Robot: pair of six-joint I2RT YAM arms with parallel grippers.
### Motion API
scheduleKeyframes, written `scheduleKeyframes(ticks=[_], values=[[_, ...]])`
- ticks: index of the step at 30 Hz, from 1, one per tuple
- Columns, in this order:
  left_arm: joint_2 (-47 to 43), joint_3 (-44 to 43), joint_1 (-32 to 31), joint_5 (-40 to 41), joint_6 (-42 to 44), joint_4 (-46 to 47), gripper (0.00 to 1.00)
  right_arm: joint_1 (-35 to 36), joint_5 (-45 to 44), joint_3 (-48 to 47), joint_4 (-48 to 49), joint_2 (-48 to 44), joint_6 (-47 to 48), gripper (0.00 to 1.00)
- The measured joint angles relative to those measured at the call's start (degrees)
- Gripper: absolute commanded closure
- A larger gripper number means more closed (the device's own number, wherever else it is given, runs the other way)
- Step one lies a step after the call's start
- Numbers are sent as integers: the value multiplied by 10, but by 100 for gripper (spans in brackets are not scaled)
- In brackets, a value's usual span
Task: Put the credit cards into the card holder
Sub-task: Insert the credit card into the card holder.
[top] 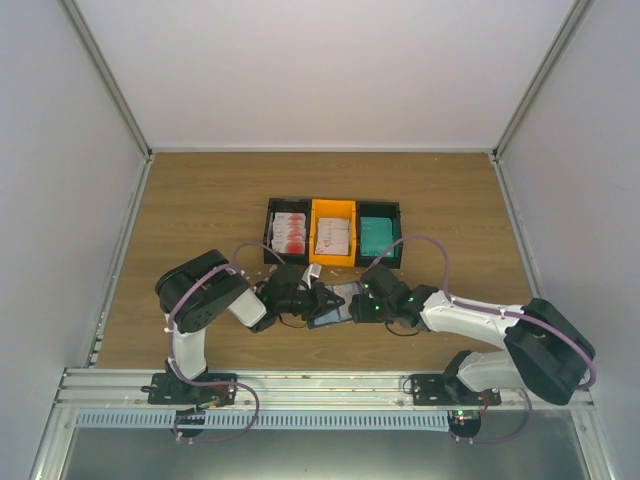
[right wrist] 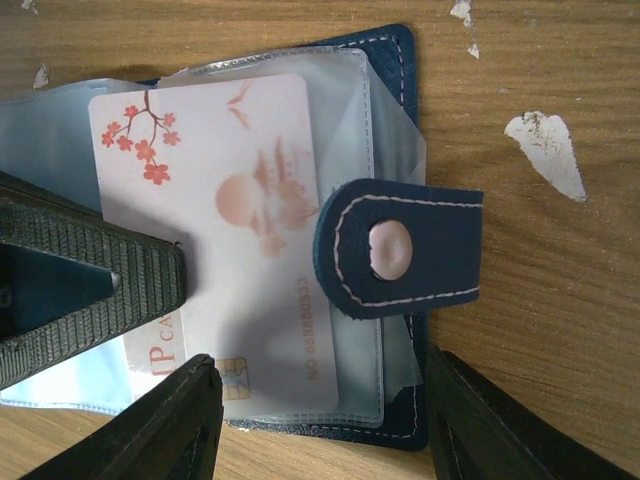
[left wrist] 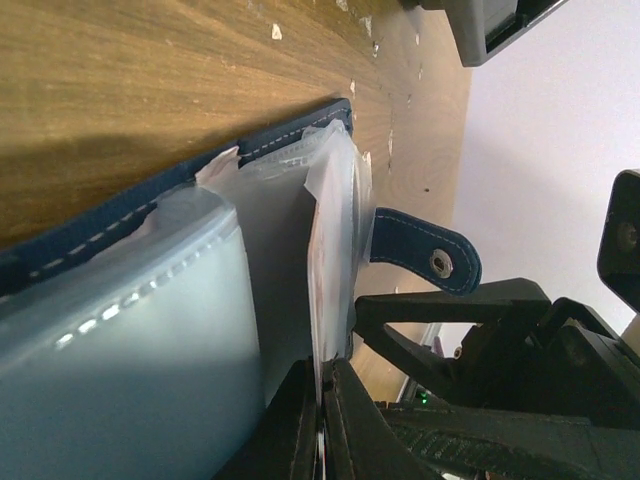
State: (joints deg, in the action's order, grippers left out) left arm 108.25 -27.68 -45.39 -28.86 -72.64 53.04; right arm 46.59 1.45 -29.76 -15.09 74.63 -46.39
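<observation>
The navy card holder (top: 332,312) lies open on the table between both grippers, its clear sleeves up (right wrist: 395,130). My left gripper (left wrist: 322,368) is shut on a white credit card (right wrist: 210,190) with pink blossom print, which sits partly inside a sleeve; the card shows edge-on in the left wrist view (left wrist: 330,260). The left fingers (right wrist: 90,285) grip the card's outer end. My right gripper (right wrist: 320,430) is open, its fingers standing either side of the holder's near edge by the clasp strap (right wrist: 400,250). More credit cards lie in the bins behind.
Three bins stand in a row behind the holder: a black one (top: 271,232) with white and red cards, an orange one (top: 333,208) with white cards, a black one (top: 398,236) with teal cards. White scraps (right wrist: 545,150) dot the wooden table. Walls enclose the workspace.
</observation>
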Motion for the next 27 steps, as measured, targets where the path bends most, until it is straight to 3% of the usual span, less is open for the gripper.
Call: scheduleKeyframes(ticks=[16, 22, 27], values=[[12, -39, -5, -4, 15, -42, 92, -3, -1, 5, 5, -5, -3, 44], [5, -48, -8, -5, 31, -67, 76, -4, -11, 5, -16, -28, -5, 43], [-47, -48, -11, 6, 58, -143, 64, -12, -29, 4, -37, -85, -6, 43]])
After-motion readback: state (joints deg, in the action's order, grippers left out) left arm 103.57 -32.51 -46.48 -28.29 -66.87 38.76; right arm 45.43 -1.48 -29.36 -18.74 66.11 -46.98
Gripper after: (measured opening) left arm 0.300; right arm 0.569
